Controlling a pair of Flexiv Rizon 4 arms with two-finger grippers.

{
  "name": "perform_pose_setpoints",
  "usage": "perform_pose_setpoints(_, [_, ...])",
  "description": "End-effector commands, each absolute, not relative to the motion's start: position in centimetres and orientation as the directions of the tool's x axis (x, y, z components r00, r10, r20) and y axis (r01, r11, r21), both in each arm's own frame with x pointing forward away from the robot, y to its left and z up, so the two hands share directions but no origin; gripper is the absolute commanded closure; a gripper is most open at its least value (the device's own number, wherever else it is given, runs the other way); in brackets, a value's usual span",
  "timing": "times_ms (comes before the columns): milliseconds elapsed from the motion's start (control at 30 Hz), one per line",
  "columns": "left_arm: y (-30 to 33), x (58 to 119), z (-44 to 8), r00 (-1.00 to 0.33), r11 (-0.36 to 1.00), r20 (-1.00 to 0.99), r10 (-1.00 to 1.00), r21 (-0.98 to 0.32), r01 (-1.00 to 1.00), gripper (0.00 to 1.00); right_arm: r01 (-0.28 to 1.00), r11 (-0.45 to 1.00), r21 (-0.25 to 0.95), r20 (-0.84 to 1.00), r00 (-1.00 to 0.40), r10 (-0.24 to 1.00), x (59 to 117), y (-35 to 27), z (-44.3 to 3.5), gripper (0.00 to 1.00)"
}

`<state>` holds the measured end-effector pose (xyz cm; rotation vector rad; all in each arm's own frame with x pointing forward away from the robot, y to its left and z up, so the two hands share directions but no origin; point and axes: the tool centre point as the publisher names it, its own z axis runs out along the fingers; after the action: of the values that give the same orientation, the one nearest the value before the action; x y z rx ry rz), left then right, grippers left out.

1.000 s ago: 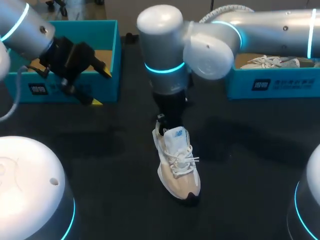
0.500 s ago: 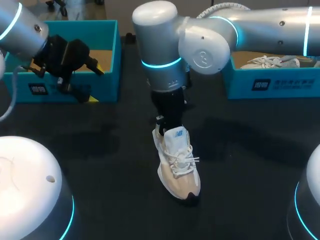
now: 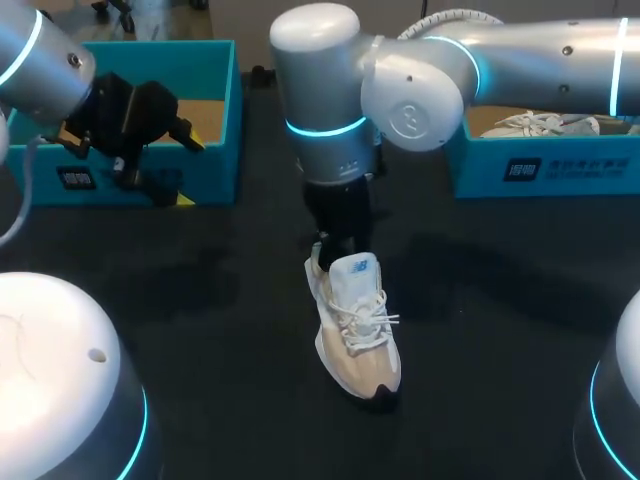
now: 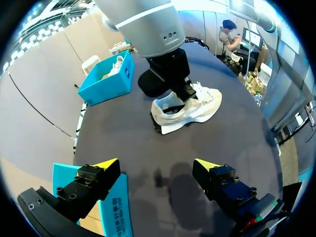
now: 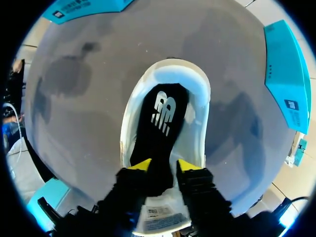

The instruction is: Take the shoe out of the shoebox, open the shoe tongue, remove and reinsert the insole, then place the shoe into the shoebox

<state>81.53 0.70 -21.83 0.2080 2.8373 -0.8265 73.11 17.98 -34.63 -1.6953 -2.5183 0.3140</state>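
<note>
Pinches the probably floppy insole (image 5: 158, 116) by its end with right gripper (image 5: 165, 165) inside the light shoe (image 3: 358, 340), left gripper (image 4: 155, 165) spread wide

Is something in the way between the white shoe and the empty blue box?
Nothing lies on the table between the shoe and the empty shoebox. But the left end effector hangs open by that box's front wall, so it might get in the way.
</note>
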Motion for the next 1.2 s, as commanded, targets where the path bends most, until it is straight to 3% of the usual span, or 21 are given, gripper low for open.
perform_pose_setpoints(33, [0.7,81.5,-21.8,-0.974,0.838,-0.209,0.084,-0.515,0.183,0.00,0.905,0.364,-0.222,-0.043,-0.382,0.923,73.3,18.1,-34.2,0.00])
perform_pose_setpoints(700, [0.7,81.5,-21.8,-0.974,0.838,-0.209,0.084,-0.515,0.183,0.00,0.907,0.355,-0.225,-0.031,-0.371,0.928,73.5,17.5,-34.6,0.00])
perform_pose_setpoints(1200, [0.7,81.5,-21.8,-0.974,0.838,-0.209,0.084,-0.515,0.183,0.00,0.935,0.309,-0.175,-0.100,-0.329,0.939,69.8,17.9,-28.6,0.00])
